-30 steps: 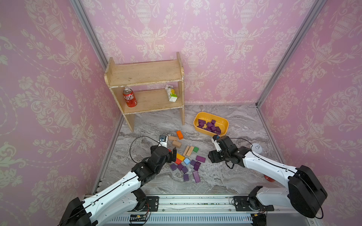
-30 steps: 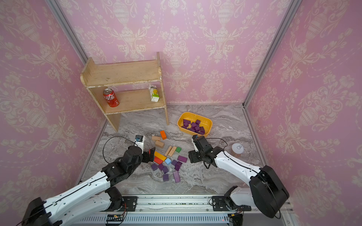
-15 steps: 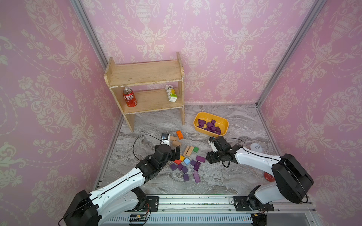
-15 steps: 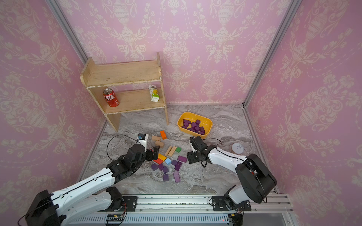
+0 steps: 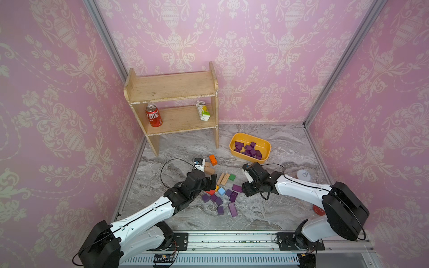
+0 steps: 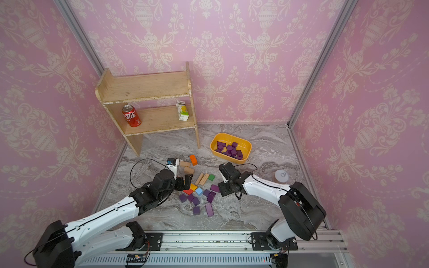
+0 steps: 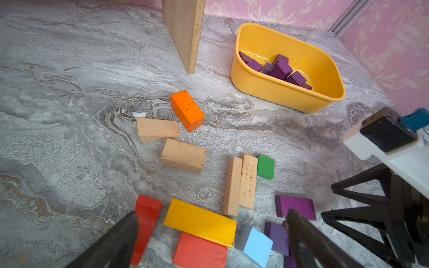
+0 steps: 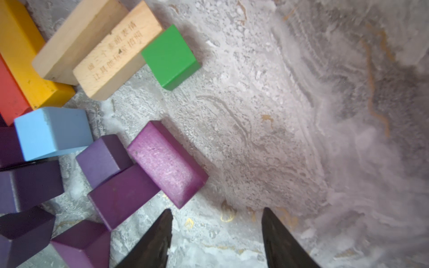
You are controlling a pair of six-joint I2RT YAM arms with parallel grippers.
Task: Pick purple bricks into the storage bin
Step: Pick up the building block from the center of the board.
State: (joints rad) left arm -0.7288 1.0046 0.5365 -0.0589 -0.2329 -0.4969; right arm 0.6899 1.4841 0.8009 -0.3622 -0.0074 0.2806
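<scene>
The left gripper [image 7: 212, 214] is hovering, jaws wide apart, over the yellow block [image 7: 199, 222]. The right gripper [image 8: 217, 210] is hanging empty, jaws apart, beside a purple brick [image 8: 167, 160].

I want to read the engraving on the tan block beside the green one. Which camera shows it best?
The right wrist view: the engraved tan block is close up, its characters large and sharp. The left wrist view shows it smaller, the characters fainter; both top views show only a small tan bar.
</scene>
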